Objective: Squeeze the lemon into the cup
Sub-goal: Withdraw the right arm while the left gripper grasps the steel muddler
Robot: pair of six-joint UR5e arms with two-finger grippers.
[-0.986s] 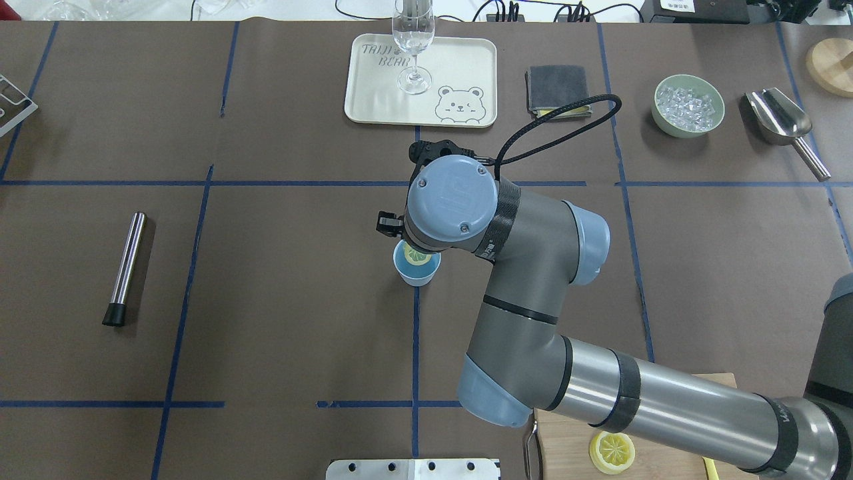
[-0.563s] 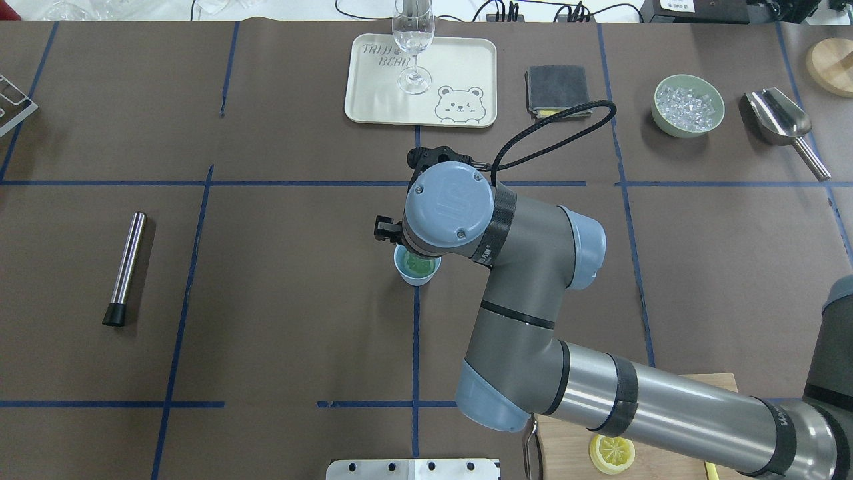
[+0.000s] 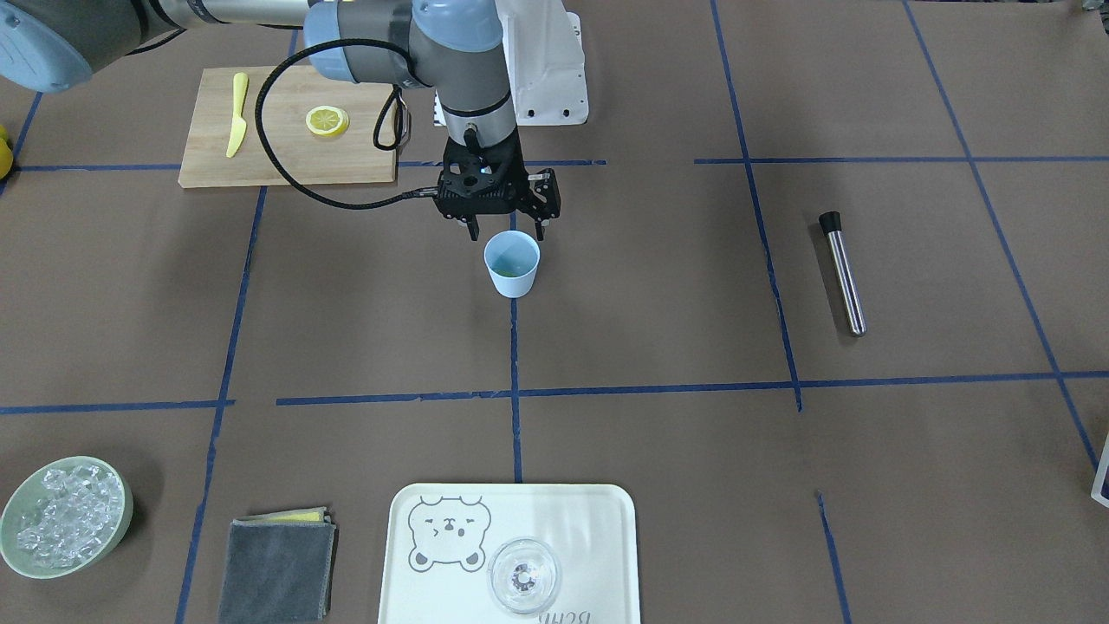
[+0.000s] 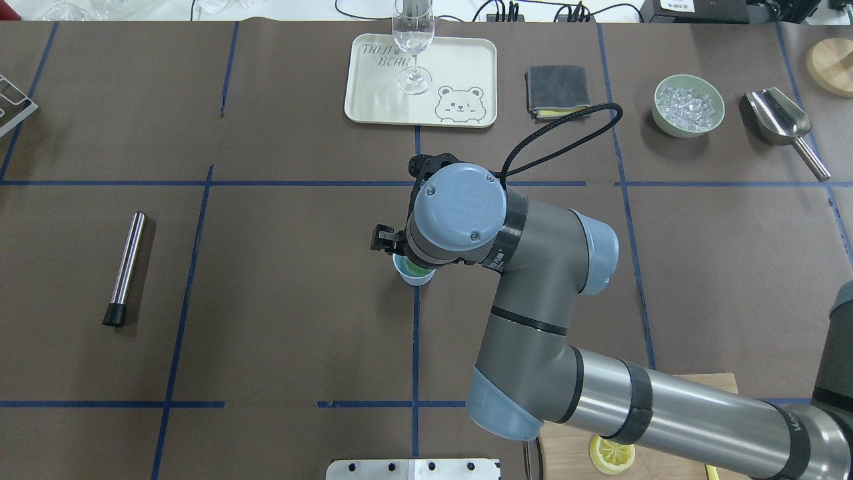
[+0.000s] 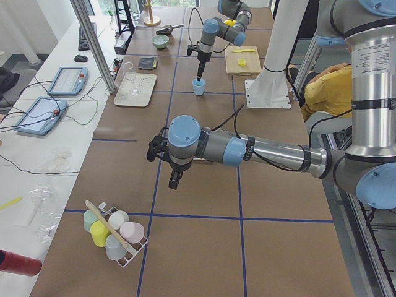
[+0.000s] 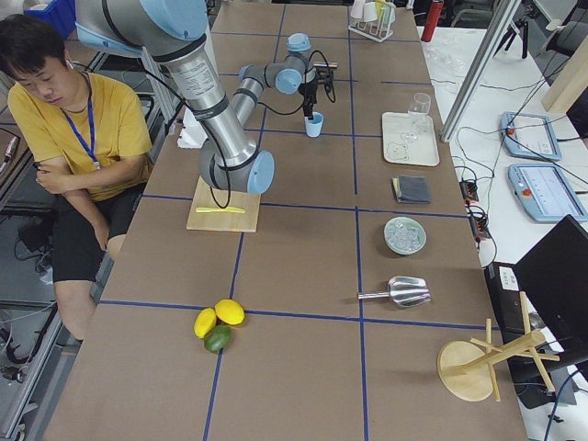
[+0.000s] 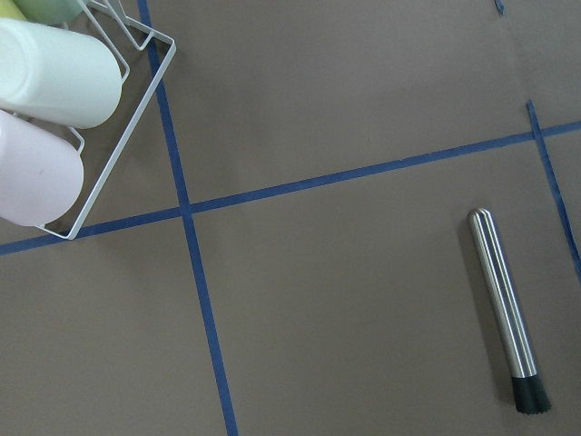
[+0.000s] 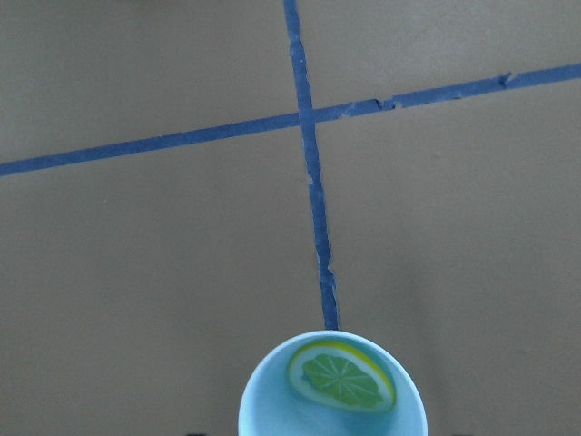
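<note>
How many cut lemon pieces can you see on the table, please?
2. One lemon half lies inside the light blue cup, cut face up; a second cut lemon sits on the wooden cutting board, near the yellow knife. The right arm could hide more.

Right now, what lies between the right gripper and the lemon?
Nothing. The right gripper hangs open just above the cup, and the lemon lies inside it with only open air above. The right wrist view shows the lemon uncovered.

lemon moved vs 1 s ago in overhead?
Yes, downward. The lemon showed bright yellow at rim height; now it lies low inside the cup, which stands at the same blue tape line.
</note>
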